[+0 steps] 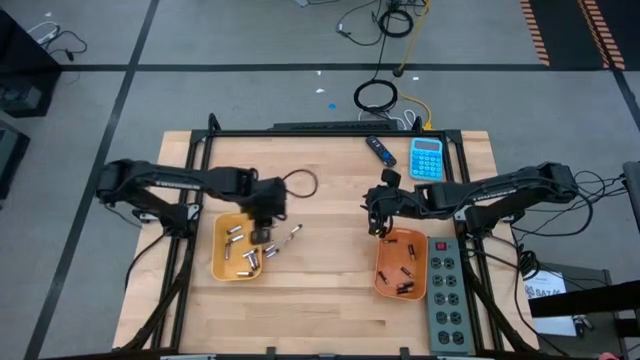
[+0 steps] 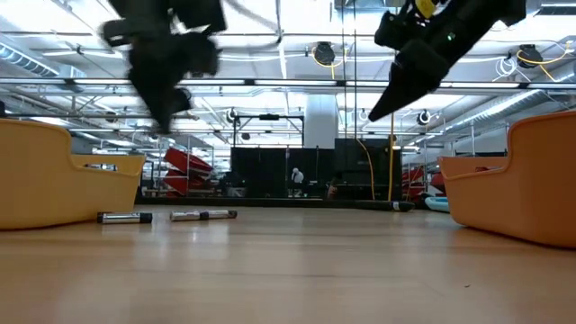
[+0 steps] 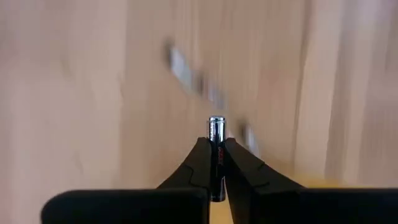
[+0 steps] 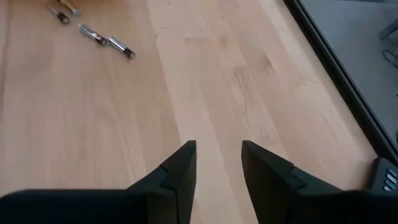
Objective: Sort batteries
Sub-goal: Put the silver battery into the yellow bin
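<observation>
Slim silvery battery with a shiny cap, pinched upright in the left gripper above the left orange tray. Right gripper spread, empty, over pale wooden table. Beyond, a hall with ceiling lights.

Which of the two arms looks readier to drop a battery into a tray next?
The left. Its gripper is shut on a silvery battery, beside the left orange tray. The right gripper is open and empty, above bare table by the right tray.
</observation>
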